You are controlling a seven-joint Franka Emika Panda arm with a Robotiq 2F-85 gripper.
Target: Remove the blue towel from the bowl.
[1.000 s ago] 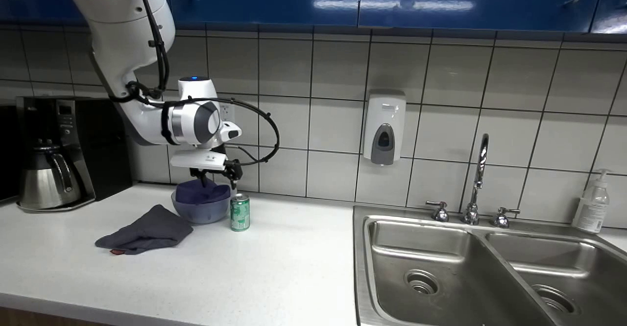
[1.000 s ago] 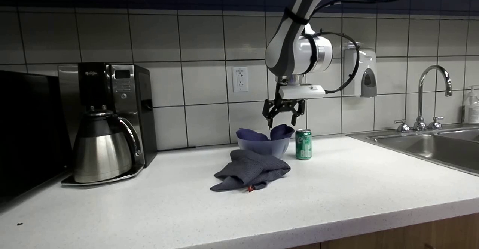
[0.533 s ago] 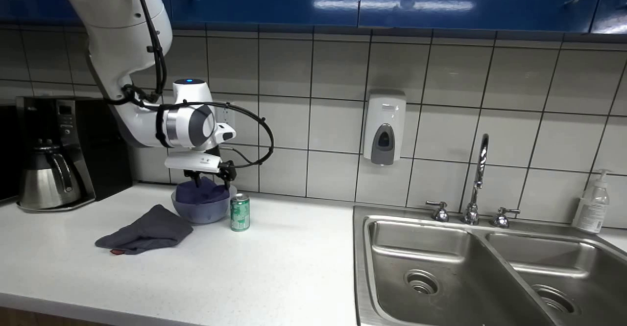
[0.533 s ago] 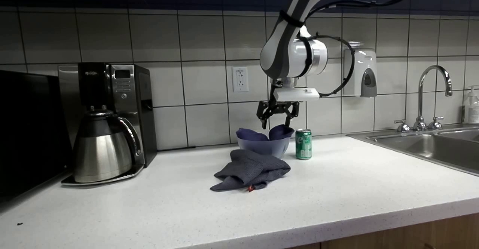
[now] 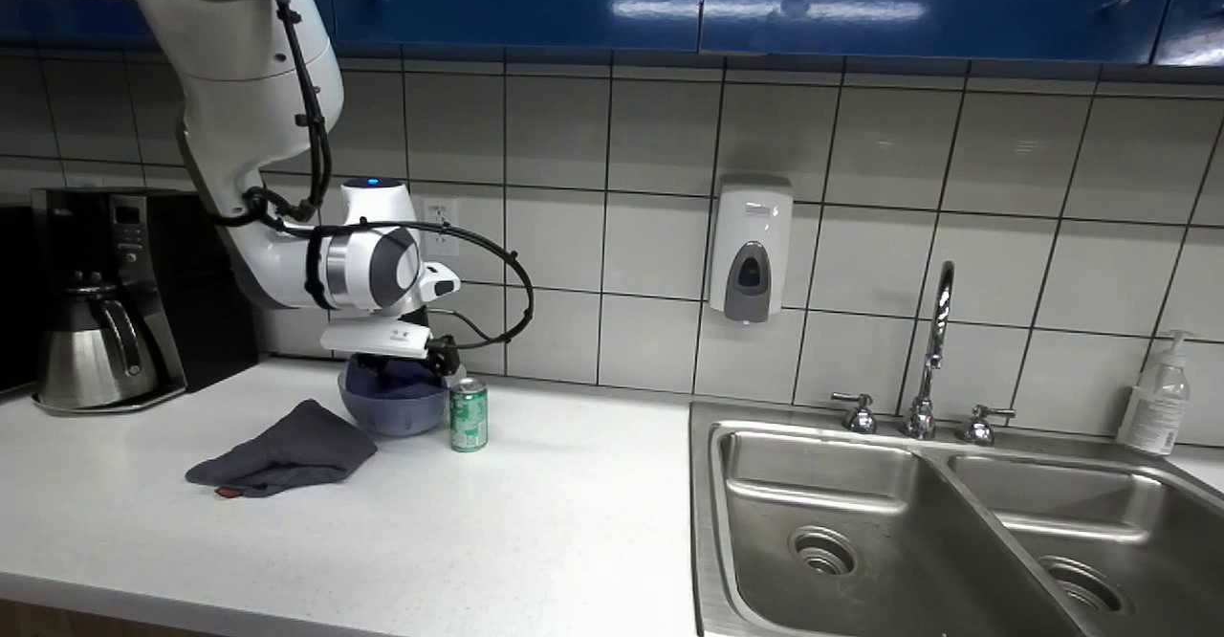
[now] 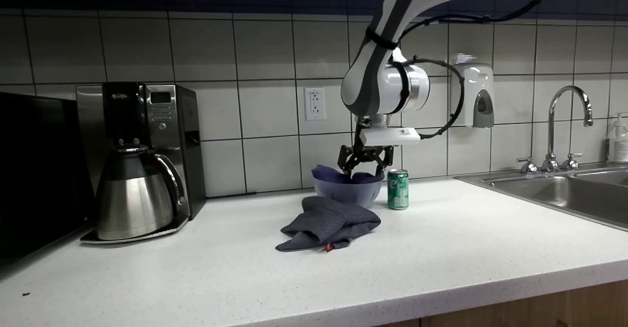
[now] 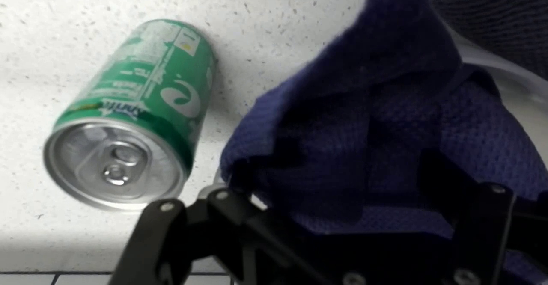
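1. your hand (image 6: pixel 363 174) has its fingers apart, tips dipped into the mouth of the bowl (image 6: pixel 351 192); nothing looks gripped.
2. the blue towel (image 7: pixel 398 114) lies bunched in that bowl, folds between and below your fingers.
3. the step looks like the grasp: close on a thick fold, and check the finger nearest the green can (image 7: pixel 137 101), so close to the rim that it could catch the bowl too.
4. lift slowly, straight up; if the bowl rises or tips, pause and let it settle.
5. leave the grey towel (image 6: pixel 333 221) outside the bowl on the tabletop (image 6: pixel 441 248); it isn't your target.
6. on the can, a big white "e" is clear; the small word near its lid may be "sprite", upside down and blurred in the wrist view.
7. the badge on the coffee maker (image 6: pixel 163 118) and the label on the soap bottle (image 5: pixel 1155 403) are too small to read.
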